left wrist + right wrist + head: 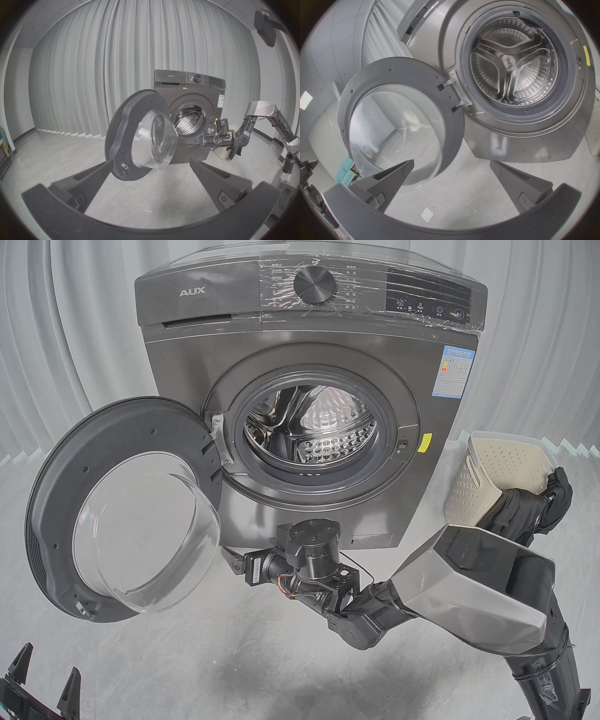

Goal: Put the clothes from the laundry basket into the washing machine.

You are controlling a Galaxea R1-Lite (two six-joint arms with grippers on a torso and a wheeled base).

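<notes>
Head view: the laundry basket (494,459) stands on the floor just beside the washing machine (187,365), at its 3 o'clock. Dark clothes (531,509) are draped over the basket's near rim. The right hand (231,561) sits low in front of the machine, under the drum opening (312,424). It points toward 9 o'clock, at the open door (125,509), so the clothes lie behind it, at about 3 o'clock. The left hand (44,684) is down at 7 o'clock, well apart from the basket. The right arm looks nearer and likely has to swing round toward the basket.

Left wrist view: the left hand (150,178) has its fingers spread wide and holds nothing. The machine stands well off, with the right hand (195,141) low before it.

Right wrist view: the right hand (450,176) is also spread wide and empty. It faces the door and the drum, where no clothes show. The basket's pale wall (595,131) sits off to the side, beside the machine.
</notes>
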